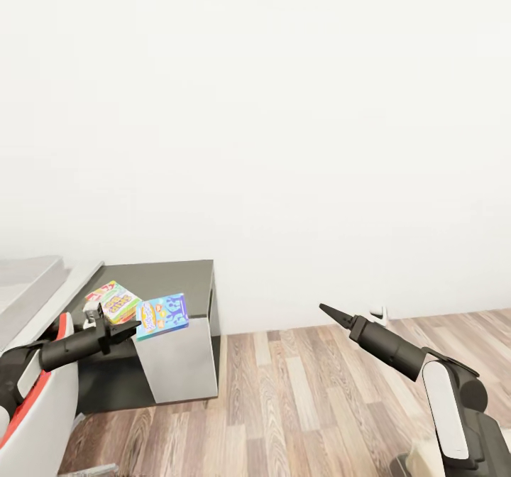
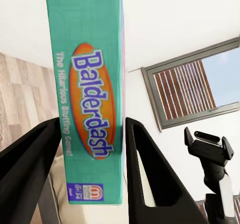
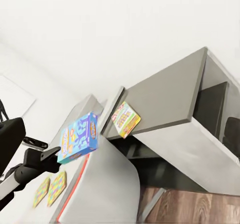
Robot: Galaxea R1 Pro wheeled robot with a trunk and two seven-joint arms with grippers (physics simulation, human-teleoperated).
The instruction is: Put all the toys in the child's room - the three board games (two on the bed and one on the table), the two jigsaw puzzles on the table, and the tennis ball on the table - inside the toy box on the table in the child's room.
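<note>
Head view: left tool (image 1: 132, 330) gripping blue board game (image 1: 162, 315)

You see a glossy printed cardboard box (image 2: 92, 99), matt black plastic end effector fingers (image 2: 150, 174), wood-plank floor (image 1: 298, 399), smooth grey cabinet (image 1: 181, 356).

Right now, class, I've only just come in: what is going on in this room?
The robot's left claw is shut on a small blue Balderdash game box, holding it up in the air beside a grey bedside cabinet. A second game box, white-green with red cards, lies on the cabinet's top. The right claw is held out over the wood floor with nothing in it, fingers together.
</note>
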